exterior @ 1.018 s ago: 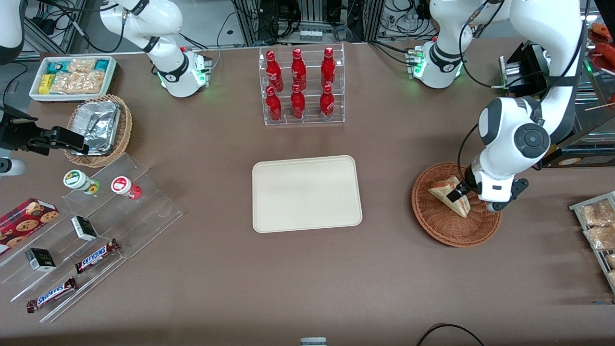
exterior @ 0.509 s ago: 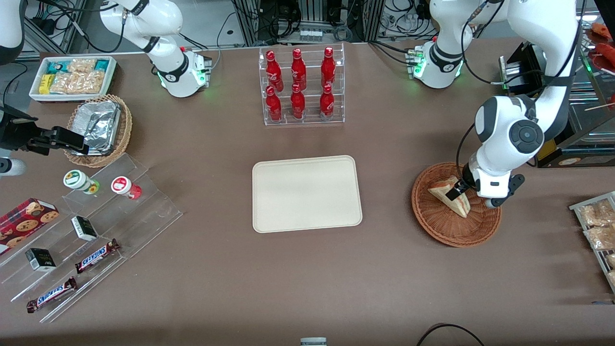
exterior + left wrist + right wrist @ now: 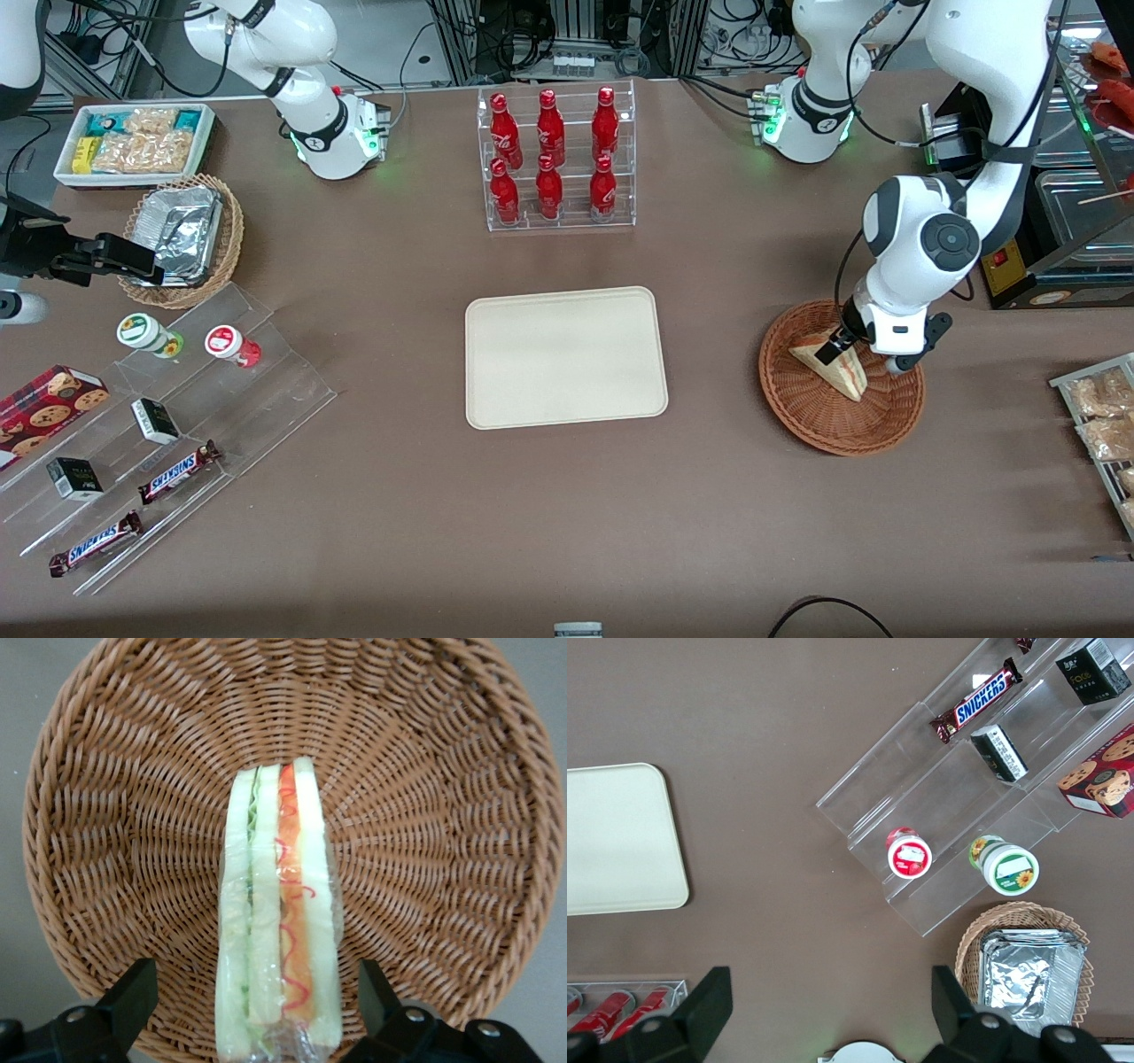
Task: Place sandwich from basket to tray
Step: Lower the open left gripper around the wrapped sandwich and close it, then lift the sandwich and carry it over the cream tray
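The sandwich [image 3: 837, 372] is a pale bread wedge standing on edge in the reddish-brown wicker basket [image 3: 802, 416], toward the working arm's end of the table. The wrist view shows its green, orange and red layers [image 3: 282, 930] against the basket's weave [image 3: 425, 815]. My gripper [image 3: 842, 354] is low over the basket and open. Its dark fingers [image 3: 133, 997] straddle the sandwich's nearer end, a gap showing on each side [image 3: 255, 985]. The cream tray [image 3: 565, 357] lies bare at the table's middle.
A clear rack of red bottles [image 3: 556, 159] stands farther from the camera than the tray. A wire rack of snack packets [image 3: 1099, 416] sits at the working arm's table edge. Stepped acrylic shelves [image 3: 168, 416], a foil-filled basket [image 3: 182, 235] and a white bin [image 3: 133, 142] lie toward the parked arm's end.
The working arm's wrist has shifted slightly toward the tray and away from the camera, the gripper staying over the sandwich. Sandwich and basket have not moved.
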Controlling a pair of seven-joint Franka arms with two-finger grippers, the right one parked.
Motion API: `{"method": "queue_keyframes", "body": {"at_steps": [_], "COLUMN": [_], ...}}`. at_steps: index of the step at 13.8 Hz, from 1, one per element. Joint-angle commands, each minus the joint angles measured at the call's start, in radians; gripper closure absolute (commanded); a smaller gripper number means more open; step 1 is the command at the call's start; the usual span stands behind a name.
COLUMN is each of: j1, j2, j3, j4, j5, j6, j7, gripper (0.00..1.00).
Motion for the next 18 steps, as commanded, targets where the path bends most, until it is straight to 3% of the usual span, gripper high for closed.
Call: {"method": "queue_keyframes", "body": {"at_steps": [1, 3, 4, 6, 11, 18], "j1": [-0.001, 0.001, 0.002, -0.002, -0.005, -0.053], "j2": [-0.005, -0.003, 0.005, 0.005, -0.015, 0.021], "j3": [0.002, 0.002, 0.002, 0.002, 0.002, -0.006], "j4": [-0.043, -0.044, -0.042, -0.037, 0.018, 0.402], "j5": [0.002, 0.002, 0.001, 0.002, 0.004, 0.014], "j6": [0.062, 0.065, 0.065, 0.061, -0.02, -0.543], "j7": [-0.023, -0.023, -0.037, -0.086, -0.072, 0.083], "gripper": [0.0, 0.03, 0.22, 1.0, 1.0, 1.0]}}
